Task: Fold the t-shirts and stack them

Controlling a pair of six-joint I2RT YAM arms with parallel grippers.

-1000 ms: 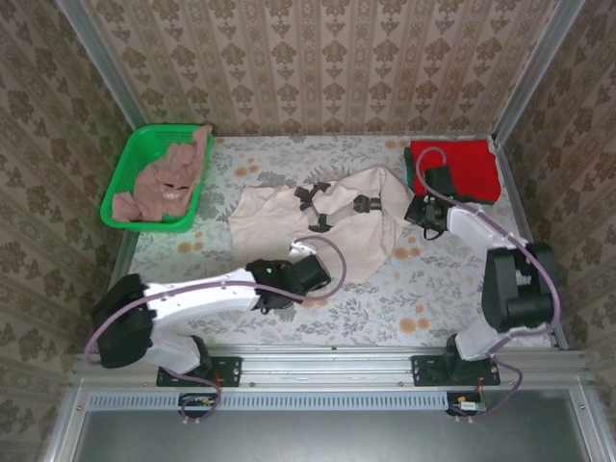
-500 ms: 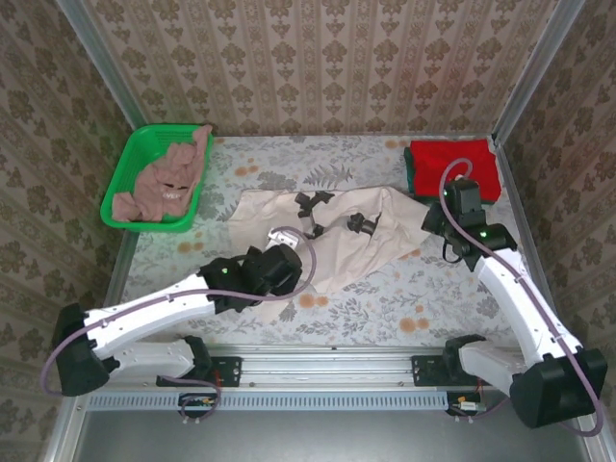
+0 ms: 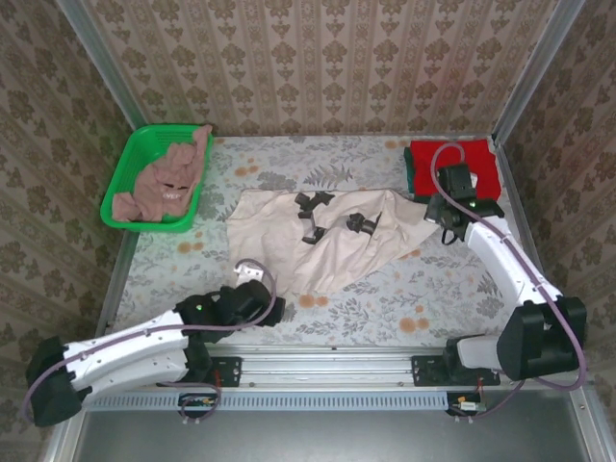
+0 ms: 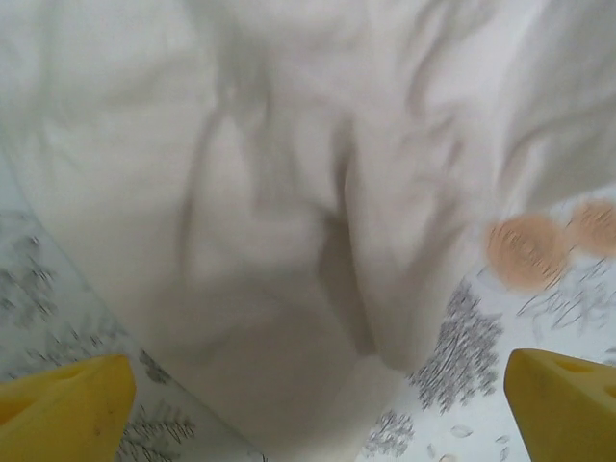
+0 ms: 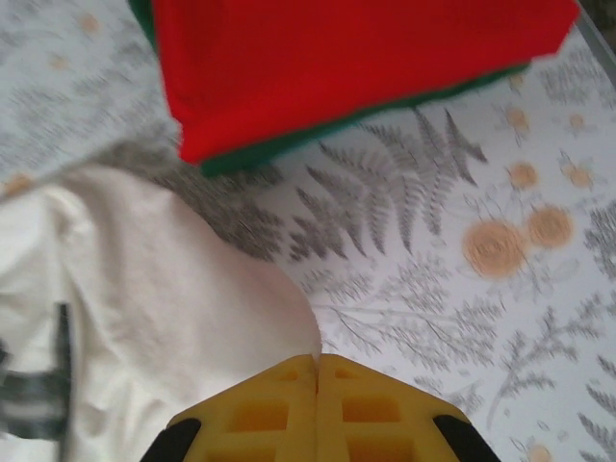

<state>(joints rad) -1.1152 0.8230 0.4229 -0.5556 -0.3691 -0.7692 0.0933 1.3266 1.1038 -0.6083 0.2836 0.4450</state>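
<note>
We get soft, even light with faint shadows; both wrist views smear, most around the cream t-shirt [image 4: 289, 192].

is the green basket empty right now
No, a crumpled dusty pink-brown t-shirt lies inside the green basket at the table's far left corner.

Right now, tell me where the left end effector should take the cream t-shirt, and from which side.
Grip the cream t-shirt at its near edge, coming in low from the near side. That edge lies thin and loose on the table, below and ahead of the open left end effector's fingers, so it should pinch easily.
</note>
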